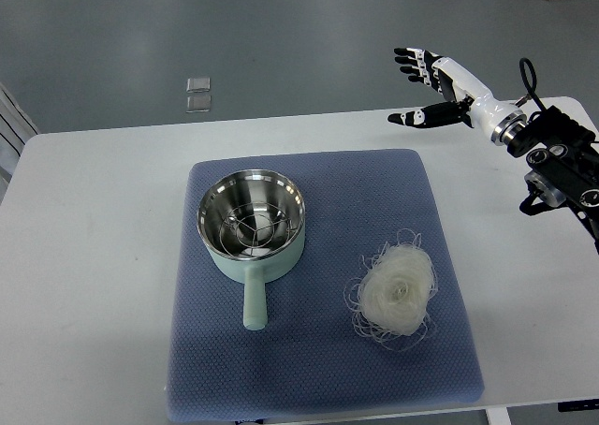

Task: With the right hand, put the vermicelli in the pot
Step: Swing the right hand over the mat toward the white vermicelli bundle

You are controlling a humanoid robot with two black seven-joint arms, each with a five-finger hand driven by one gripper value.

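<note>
A nest of pale vermicelli (pixel 396 292) lies on the right half of a blue mat (pixel 318 388) spread over a white table (pixel 84 256), well apart from the robot's right hand (pixel 432 86), which hangs above the table's far right edge with its fingers (pixel 410 60) spread and holding nothing. A mint-green pot (pixel 252 225) with a steel interior and a wire rack inside sits on the mat's left half, its handle pointing toward the near edge, beside the noodles but not touching them.
</note>
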